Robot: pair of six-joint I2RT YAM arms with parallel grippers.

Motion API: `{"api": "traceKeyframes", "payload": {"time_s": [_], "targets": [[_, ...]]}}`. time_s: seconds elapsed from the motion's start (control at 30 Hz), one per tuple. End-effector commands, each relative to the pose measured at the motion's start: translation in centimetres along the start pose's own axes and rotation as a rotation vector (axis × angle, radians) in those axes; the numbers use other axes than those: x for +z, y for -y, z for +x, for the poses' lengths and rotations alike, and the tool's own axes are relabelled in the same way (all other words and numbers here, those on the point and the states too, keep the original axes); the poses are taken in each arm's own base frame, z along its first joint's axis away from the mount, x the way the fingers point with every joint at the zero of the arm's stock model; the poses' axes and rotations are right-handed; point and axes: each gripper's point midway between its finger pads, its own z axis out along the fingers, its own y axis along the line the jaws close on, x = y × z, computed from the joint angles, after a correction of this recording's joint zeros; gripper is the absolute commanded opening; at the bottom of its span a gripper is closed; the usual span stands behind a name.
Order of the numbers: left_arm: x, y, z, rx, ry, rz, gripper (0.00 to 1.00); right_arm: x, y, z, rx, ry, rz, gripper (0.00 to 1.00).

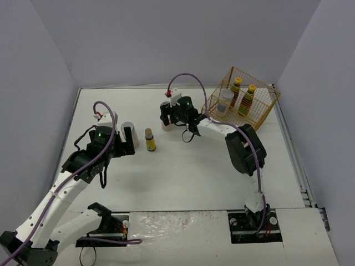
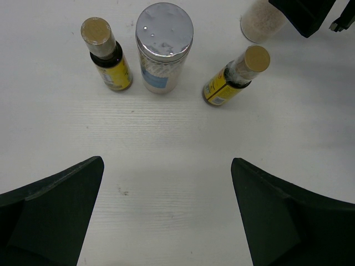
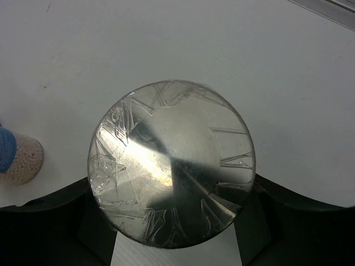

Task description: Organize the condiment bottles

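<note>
White table. Right gripper straddles silver-lidded jar left of wire basket, clamp unclear. Slick, rigid: you grip mid-body.

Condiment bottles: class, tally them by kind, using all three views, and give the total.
Slim dark-brown bottles: 4 (two loose, two in the wire basket)
Pale silver-lidded bottles: 3 (two loose, one in the basket)
Total: 7

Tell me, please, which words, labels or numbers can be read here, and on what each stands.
None is legible.
First brown bottle, yellow label: blurred.
Second brown bottle, yellow label: blurred.
Silver-lidded jar, blue label: blurred.
Bottles in the basket: too small.
</note>
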Motion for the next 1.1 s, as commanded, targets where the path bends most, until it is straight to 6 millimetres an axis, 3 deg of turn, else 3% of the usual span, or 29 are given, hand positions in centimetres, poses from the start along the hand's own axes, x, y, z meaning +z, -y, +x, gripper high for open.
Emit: {"api": "traceKeyframes", "payload": {"time_s": [0.0, 0.2, 0.33, 0.47, 0.53, 0.6, 0.73, 0.87, 1.0, 1.07], "targets": [[-0.3, 0.2, -1.7, -0.02, 0.05, 0.005, 0.97, -0.8, -0.3, -4.9, -0.007, 0.16, -0.001, 0.51], [0.0, 0.4, -1.8, -0.016, 0.054, 0.009, 0.97, -3.2, -0.3, -7.1, -0.038, 0.206, 0.012, 0.19], [0.2, 0.7, -2.0, -0.016, 0.059, 0.014, 0.97, -6.2, -0.4, -9.2, -0.046, 0.249, 0.024, 0.01], [0.4, 0.7, -2.3, -0.012, 0.06, 0.012, 0.97, -9.4, -0.2, -11.1, -0.041, 0.264, 0.048, 0.0], [0.4, 0.8, -2.6, -0.009, 0.066, 0.014, 0.97, -12.6, 0.2, -13.7, -0.037, 0.315, 0.085, 0.0], [0.4, 0.9, -2.8, -0.009, 0.069, 0.015, 0.97, -14.7, 1.1, -14.8, -0.025, 0.335, 0.124, 0.0], [0.5, 1.1, -3.2, -0.013, 0.077, 0.018, 0.97, -20.4, 5.0, -16.7, 0.036, 0.375, 0.262, 0.0], [0.7, 1.3, -3.5, -0.019, 0.071, 0.016, 0.97, -25.5, 11.4, -17.0, 0.096, 0.394, 0.494, 0.0], [1.0, 1.5, -3.6, -0.025, 0.066, 0.013, 0.97, -29.6, 17.7, -15.9, 0.162, 0.396, 0.683, 0.0], [1.1, 1.6, -3.6, -0.027, 0.065, 0.014, 0.97, -31.0, 19.7, -15.4, 0.19, 0.403, 0.738, 0.0]]}}
